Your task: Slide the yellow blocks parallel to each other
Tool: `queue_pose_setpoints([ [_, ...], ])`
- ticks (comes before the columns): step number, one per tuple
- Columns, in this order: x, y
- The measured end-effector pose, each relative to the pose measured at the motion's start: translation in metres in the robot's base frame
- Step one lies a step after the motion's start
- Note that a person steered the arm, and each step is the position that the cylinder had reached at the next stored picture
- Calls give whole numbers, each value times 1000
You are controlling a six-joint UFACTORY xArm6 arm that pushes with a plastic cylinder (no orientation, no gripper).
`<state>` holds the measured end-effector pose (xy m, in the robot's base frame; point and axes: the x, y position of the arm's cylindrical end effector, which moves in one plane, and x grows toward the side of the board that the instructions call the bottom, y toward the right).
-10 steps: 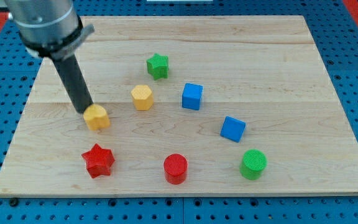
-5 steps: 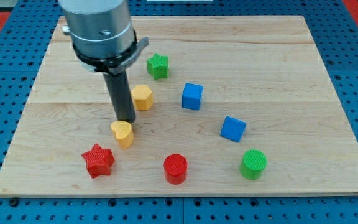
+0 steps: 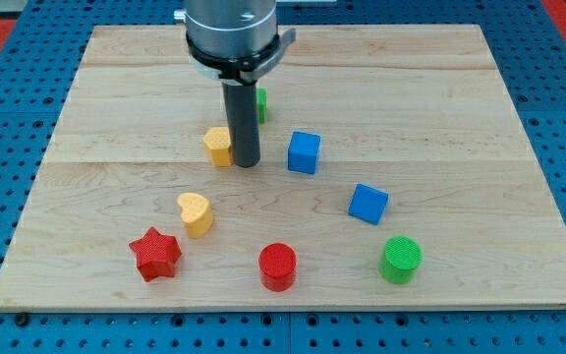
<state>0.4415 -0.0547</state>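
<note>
My tip (image 3: 247,162) (no claw on this rod, so no grip state) touches the yellow block (image 3: 218,146); the yellow heart (image 3: 195,212) sits apart, below.

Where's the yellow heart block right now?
The yellow heart block sits left of centre on the board, just above and right of the red star, below the other yellow block, where my tip now rests.

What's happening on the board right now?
My tip sits against the right side of the yellow hexagon block, partly hiding it. The yellow heart block lies apart, lower down and slightly to the view's left, near the red star. The two yellow blocks are not yet lined up.
</note>
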Motion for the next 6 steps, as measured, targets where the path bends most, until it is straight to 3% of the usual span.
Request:
queue_pose_setpoints([
  [1, 17, -2],
  [2, 72, 25],
  [3, 92, 5],
  [6, 91, -68],
])
